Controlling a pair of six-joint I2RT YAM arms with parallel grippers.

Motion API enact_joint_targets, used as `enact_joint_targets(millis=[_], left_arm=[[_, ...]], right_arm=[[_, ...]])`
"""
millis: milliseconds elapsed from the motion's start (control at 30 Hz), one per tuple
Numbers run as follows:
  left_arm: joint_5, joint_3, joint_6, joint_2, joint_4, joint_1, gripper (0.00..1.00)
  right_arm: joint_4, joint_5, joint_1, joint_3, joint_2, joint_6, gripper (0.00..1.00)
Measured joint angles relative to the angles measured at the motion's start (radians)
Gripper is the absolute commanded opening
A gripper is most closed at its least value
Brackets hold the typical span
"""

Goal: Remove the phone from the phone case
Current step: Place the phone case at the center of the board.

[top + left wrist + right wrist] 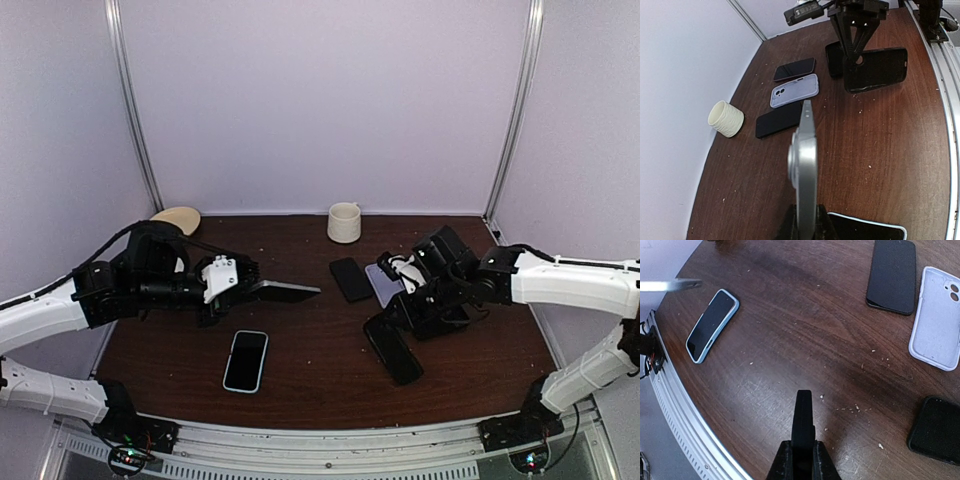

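Over the brown table (300,250), my left gripper (807,227) is clamped tight on the bare phone (807,160). It hangs edge-on in the air, well apart from the empty black case (880,70) pinched in my right gripper (803,445). Phone's likely stiff, slick and breakable, so I'd hold its long edges.

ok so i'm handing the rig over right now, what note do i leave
Left pincer shut on the thin silver phone, held edge-on above the brown table.
Right pincer shut on the empty black phone case.
Done: phone and case are apart.
Left: probably set both down; a second phone lies in its light blue case, untouched.
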Motion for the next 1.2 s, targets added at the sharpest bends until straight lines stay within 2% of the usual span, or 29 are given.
enact_joint_targets(millis=[267,333,500,667,833,933,1000,1067,1100,1200], left_arm=[[-0.006,0.000,-0.003,0.000,0.000,0.000,0.00],[-0.006,0.000,-0.006,0.000,0.000,0.000,0.00],[-0.005,0.000,-0.010,0.000,0.000,0.000,0.00],[-0.005,0.000,-0.010,0.000,0.000,0.000,0.00],[-0.005,0.000,-0.014,0.000,0.000,0.001,0.00],[-0.005,0.000,-0.019,0.000,0.000,0.002,0.00],[-0.005,0.000,-0.026,0.001,0.000,0.002,0.00],[-0.005,0.005,-0.037,0.005,-0.001,0.002,0.00],[-0.005,0.008,-0.044,0.008,-0.001,0.002,0.00],[-0.005,0.026,-0.074,0.029,-0.003,0.005,0.00]], right_arm=[[0.115,-0.129,-0.154,-0.018,0.173,0.015,0.00],[0.128,-0.146,-0.180,-0.014,0.211,0.006,0.04],[0.076,-0.139,-0.211,0.053,0.300,-0.054,0.28],[0.013,-0.100,-0.213,0.127,0.317,-0.113,0.44],[-0.050,-0.038,-0.215,0.190,0.306,-0.175,0.57],[-0.072,-0.007,-0.214,0.210,0.267,-0.204,0.66],[-0.073,0.010,-0.204,0.211,0.212,-0.231,0.76],[-0.059,0.030,-0.191,0.209,0.152,-0.254,0.94],[-0.048,0.037,-0.181,0.209,0.126,-0.254,0.99],[0.028,0.076,-0.127,0.176,0.034,-0.296,1.00]])
